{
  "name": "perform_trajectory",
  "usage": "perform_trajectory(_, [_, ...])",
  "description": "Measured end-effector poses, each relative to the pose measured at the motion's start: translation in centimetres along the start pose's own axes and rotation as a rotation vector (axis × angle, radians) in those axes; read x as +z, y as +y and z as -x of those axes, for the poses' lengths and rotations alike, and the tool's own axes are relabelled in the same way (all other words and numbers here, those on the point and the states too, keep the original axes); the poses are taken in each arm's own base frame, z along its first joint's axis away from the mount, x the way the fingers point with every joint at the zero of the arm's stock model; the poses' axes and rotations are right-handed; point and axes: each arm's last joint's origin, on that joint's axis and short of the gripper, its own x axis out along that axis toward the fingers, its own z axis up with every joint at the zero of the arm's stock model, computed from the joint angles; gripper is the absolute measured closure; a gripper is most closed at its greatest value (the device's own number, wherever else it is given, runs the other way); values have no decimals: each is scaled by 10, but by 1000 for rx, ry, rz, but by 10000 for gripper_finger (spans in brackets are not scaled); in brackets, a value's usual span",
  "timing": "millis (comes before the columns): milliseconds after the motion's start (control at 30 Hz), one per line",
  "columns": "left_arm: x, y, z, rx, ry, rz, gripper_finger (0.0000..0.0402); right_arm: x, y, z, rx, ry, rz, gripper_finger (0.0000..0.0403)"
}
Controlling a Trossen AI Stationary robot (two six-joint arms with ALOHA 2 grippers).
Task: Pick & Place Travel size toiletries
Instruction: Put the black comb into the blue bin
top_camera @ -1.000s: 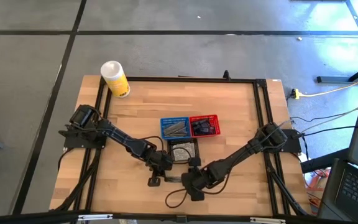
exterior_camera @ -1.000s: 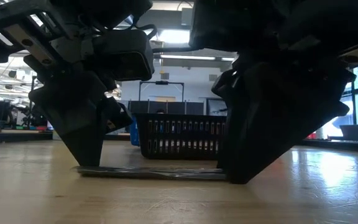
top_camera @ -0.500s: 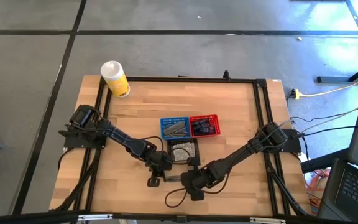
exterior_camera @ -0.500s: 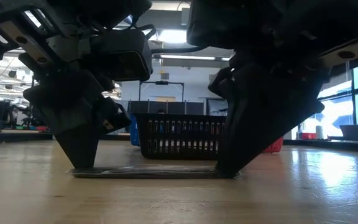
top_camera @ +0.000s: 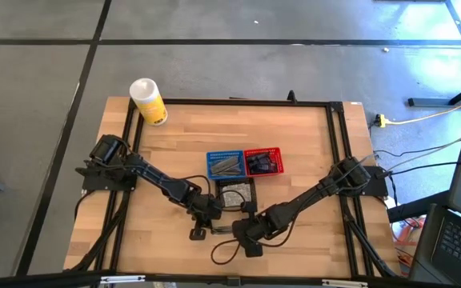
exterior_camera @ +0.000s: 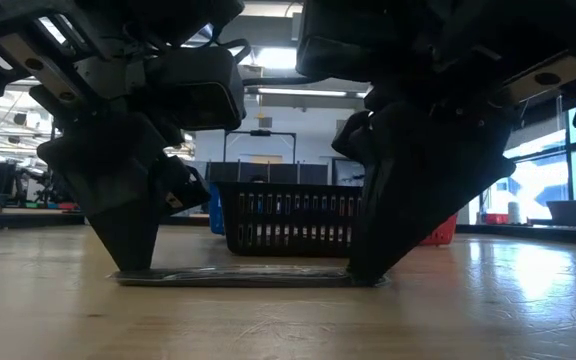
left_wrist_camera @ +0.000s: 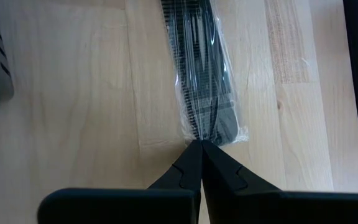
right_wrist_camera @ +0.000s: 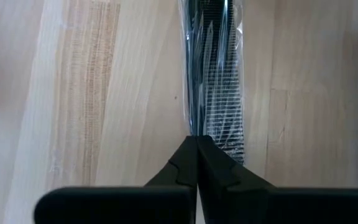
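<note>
One of the travel size toiletries, a clear crinkly packet (top_camera: 221,230) with a black comb inside, lies flat on the wooden table near its front edge (exterior_camera: 248,277). My left gripper (top_camera: 201,230) is shut at the packet's left end, and my right gripper (top_camera: 239,230) is shut at its right end. Both point steeply down. In the left wrist view the packet (left_wrist_camera: 204,81) runs away from the shut fingertips; the right wrist view shows the same packet (right_wrist_camera: 213,68) from its other end. My left gripper pinches the packet's left end edge (left_wrist_camera: 211,138) between its two fingertips. It comes slanting from above, in line with the packet's length. That end rests on the table (exterior_camera: 133,276). My right gripper pinches the packet's right end (right_wrist_camera: 216,134) at its fingertips, slanting down from above, also in line with the packet. The packet stays flat on the wood (exterior_camera: 363,279).
Just behind the packet stands a black mesh basket (top_camera: 235,193), with a blue basket (top_camera: 225,164) and a red basket (top_camera: 263,162) farther back, each holding small items. A white-and-yellow canister (top_camera: 148,101) stands at the far left corner. A cable loop (top_camera: 224,254) lies by the front edge.
My right gripper has shut on the packet's right end. The packet has stayed flat on the table.
</note>
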Motion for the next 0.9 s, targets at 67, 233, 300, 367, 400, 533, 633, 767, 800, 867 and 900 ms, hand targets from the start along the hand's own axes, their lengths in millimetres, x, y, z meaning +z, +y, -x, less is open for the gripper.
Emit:
perform_trajectory(67, [0, 0, 0, 0, -2, 3, 400, 0, 0, 0, 4, 2, 0, 402])
perform_trajectory(233, [2, -1, 0, -8, -22, -2, 399, 1, 0, 2, 12, 0, -1, 402])
perform_trajectory(300, [2, -1, 0, -9, -25, -3, 398, 1, 0, 3, 19, -1, -1, 402])
perform_trajectory(367, [3, -1, 0, -11, -29, -4, 397, 2, 0, 7, 27, -6, -1, 403])
perform_trajectory(400, [3, -1, 0, -12, -32, -5, 395, 2, 0, 8, 27, -6, 1, 403])
perform_trajectory(533, [4, -2, 0, -14, -43, -4, 382, 1, 0, 9, 32, -1, 4, 403])
perform_trajectory(633, [4, -3, 0, -44, -34, -10, 356, 1, 0, 9, 32, 0, 7, 403])
perform_trajectory(767, [3, -3, 0, -63, -17, -8, 306, 1, 0, 9, 32, 0, 7, 403])
perform_trajectory(800, [3, -3, 0, -67, -11, -7, 292, 1, 0, 9, 32, 0, 7, 403])
perform_trajectory(867, [3, -3, 0, -72, -5, -4, 266, 1, 0, 9, 32, 0, 7, 403])
perform_trajectory(900, [2, -3, 0, -77, -3, -4, 253, 1, 0, 9, 32, 0, 7, 403])
